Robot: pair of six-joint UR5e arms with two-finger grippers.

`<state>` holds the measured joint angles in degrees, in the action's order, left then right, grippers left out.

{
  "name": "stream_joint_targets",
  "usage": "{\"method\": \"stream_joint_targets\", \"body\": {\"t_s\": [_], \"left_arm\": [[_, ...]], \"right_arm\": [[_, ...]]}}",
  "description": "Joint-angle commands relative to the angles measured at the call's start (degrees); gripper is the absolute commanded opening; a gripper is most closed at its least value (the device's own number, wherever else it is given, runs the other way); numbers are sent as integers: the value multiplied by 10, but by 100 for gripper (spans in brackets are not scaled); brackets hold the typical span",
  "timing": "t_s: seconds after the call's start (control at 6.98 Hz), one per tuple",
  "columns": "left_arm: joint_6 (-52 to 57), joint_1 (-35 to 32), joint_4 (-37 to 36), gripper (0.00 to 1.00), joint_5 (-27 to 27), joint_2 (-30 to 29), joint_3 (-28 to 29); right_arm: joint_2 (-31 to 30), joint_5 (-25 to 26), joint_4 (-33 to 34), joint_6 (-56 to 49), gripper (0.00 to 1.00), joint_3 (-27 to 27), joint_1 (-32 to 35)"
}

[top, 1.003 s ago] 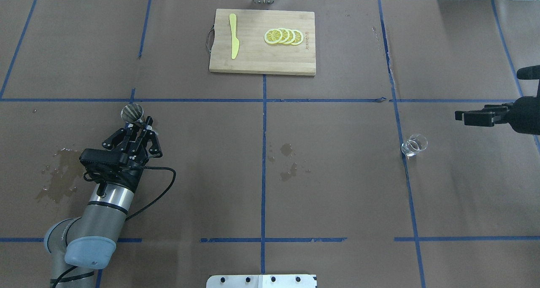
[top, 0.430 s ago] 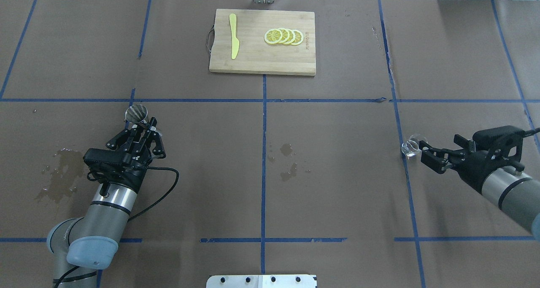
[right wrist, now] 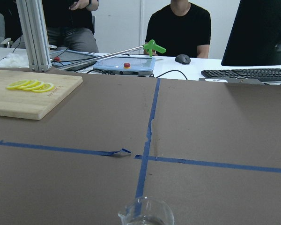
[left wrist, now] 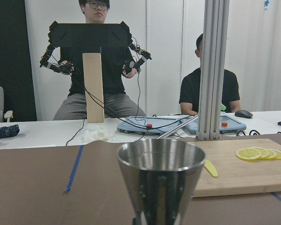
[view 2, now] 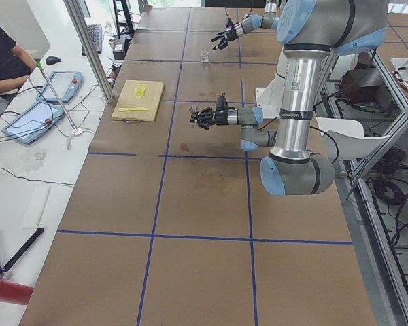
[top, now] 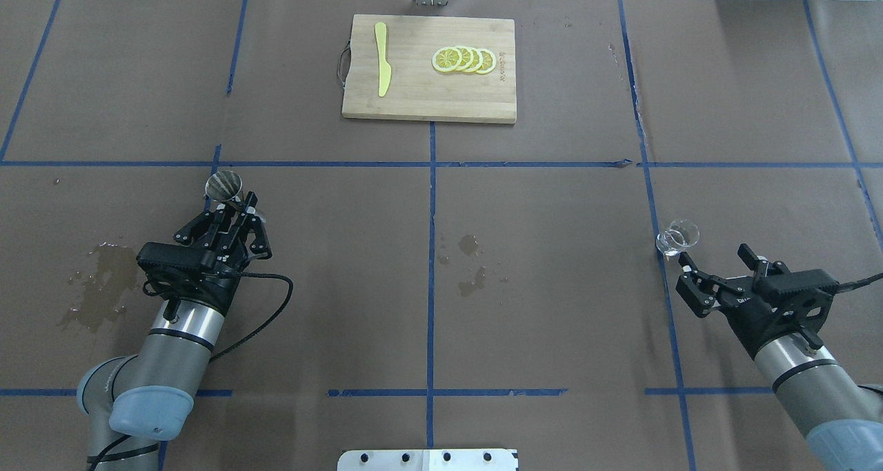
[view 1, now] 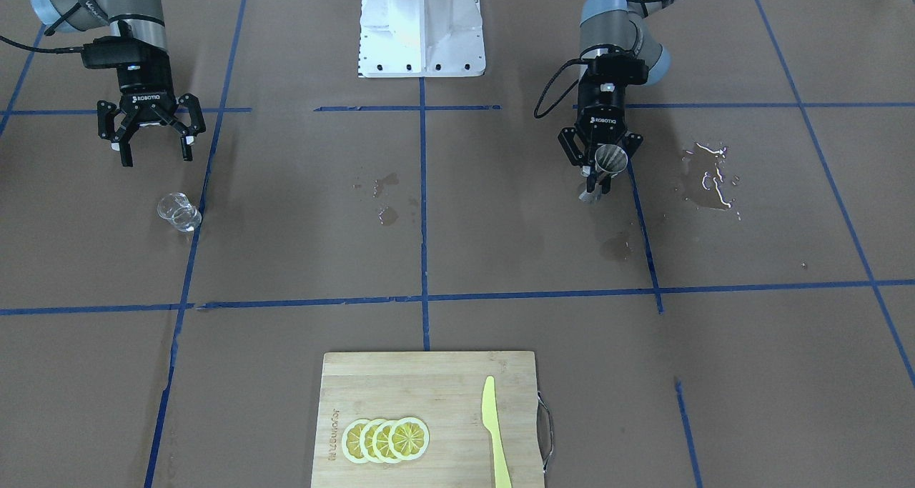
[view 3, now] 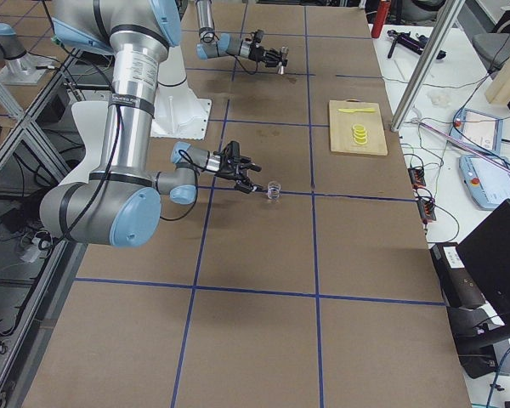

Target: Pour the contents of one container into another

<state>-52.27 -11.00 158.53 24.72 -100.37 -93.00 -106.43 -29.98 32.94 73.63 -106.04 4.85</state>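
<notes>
My left pincer (top: 234, 209) is closed on the jigger (top: 223, 185), held above the surface. At right, the cup (top: 677, 237) stands ungrasped just ahead of my wide-open, empty right pincer (top: 714, 264). I judge pouring not begun: grasping, carrying and tipping remain. Both pincers read ROBOTIQ.

Brown paper-covered table (top: 552, 285) (blue tape grid); white wall (left wrist: 168, 47); aluminium post (left wrist: 214, 70); operators' white desk (view 2: 13, 183).
</notes>
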Motion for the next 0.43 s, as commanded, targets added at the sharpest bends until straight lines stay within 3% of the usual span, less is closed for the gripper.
{"method": "stream_joint_targets", "body": {"t_s": [0.0,0.29], "left_arm": [[0,-1,0,0,1,-1,0],[0,-1,0,0,1,-1,-2]], "right_arm": [[81,39,-1,20,100,91,-5],[85,40,-2,21,100,126,-2]]}}
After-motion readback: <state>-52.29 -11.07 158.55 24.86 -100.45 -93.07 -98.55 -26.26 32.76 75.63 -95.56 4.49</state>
